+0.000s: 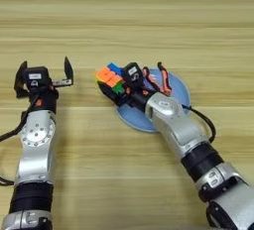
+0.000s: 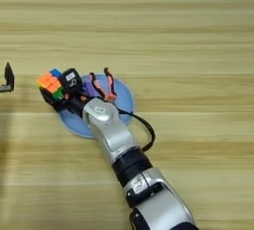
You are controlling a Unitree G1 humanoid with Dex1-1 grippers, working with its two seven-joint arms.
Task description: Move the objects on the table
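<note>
The multicoloured puzzle cube (image 1: 111,79) is in the air at the left rim of the round light-blue plate (image 1: 179,91), and my right gripper (image 1: 118,84) is shut on it, black fingers on either side. The orange-and-black pliers (image 1: 158,79) lie on the plate just right of the gripper's wrist. In the right eye view the cube (image 2: 51,84), the right gripper (image 2: 58,91), the pliers (image 2: 103,86) and the plate (image 2: 125,100) show the same arrangement. My left gripper (image 1: 43,74) stands open and empty over the bare table (image 1: 129,21), well left of the cube.
The right forearm (image 1: 178,127) crosses the near part of the plate, with a black cable looping off its right side. Pale wooden planks run across the whole far half of the table.
</note>
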